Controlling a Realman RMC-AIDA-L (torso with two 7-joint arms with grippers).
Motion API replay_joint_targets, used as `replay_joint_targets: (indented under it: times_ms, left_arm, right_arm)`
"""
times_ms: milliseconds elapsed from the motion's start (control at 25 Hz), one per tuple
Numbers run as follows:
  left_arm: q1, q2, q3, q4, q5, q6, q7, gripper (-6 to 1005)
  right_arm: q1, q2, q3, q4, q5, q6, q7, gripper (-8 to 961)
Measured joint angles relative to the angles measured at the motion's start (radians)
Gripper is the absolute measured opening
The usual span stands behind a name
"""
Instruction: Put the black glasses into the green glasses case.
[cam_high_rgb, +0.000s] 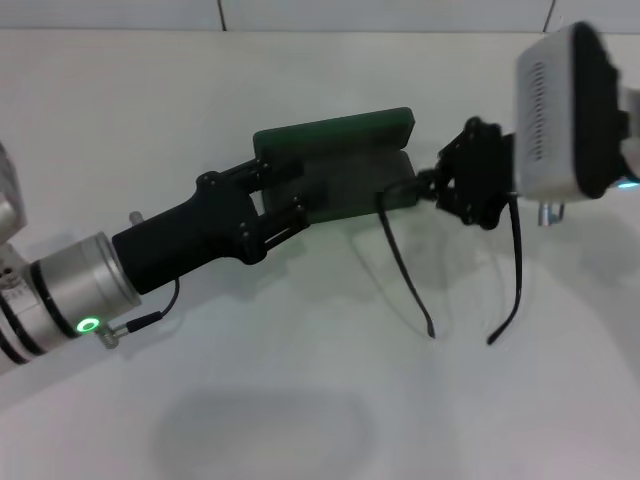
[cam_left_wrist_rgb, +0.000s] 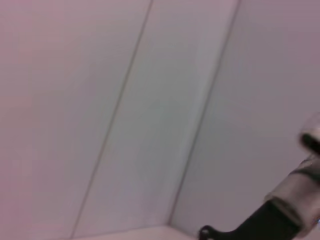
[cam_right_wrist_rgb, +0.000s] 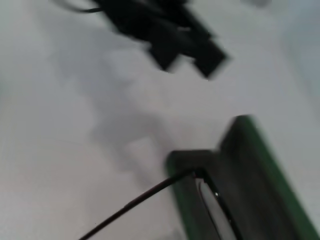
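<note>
The green glasses case (cam_high_rgb: 345, 175) lies open in the middle of the white table, its lid (cam_high_rgb: 335, 128) raised at the back. My left gripper (cam_high_rgb: 285, 190) is open in the air near the case's left end. My right gripper (cam_high_rgb: 448, 190) is shut on the front of the black glasses (cam_high_rgb: 405, 268) and holds them just above the table at the case's right end. Both temple arms trail toward me. The right wrist view shows the case (cam_right_wrist_rgb: 250, 180), one lens over its near end and a temple arm (cam_right_wrist_rgb: 140, 200).
The white table (cam_high_rgb: 300, 400) spreads all round, with a wall seam along the back. The left arm's silver wrist with a green light (cam_high_rgb: 88, 325) lies low at the left. The left wrist view shows pale wall panels and part of an arm (cam_left_wrist_rgb: 280, 210).
</note>
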Motion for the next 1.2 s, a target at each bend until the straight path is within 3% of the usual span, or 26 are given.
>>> replay_joint_targets:
  times_ms: [320,640,840,1200]
  left_arm:
    - [-0.025,0.021,0.002,0.005,0.000,0.192,-0.036,515]
    - [-0.170,0.027,0.005,0.008,0.113,0.247,-0.227,514]
    - [-0.245,0.007,0.005,0.008,0.187,0.246,-0.267,514]
    - [-0.262,0.001,0.005,0.008,0.194,0.241,-0.285,513]
  right_arm:
    - [-0.154,-0.002,0.112,0.064,0.409,0.043,-0.160,118]
    - [-0.097,-0.006,0.156,0.374,0.745,-0.020,-0.294,118]
    - [-0.053,-0.009,0.218,0.486,0.768,-0.152,-0.306,118]
    - [-0.042,-0.013,0.230,0.558,0.764,-0.288,-0.310,118]
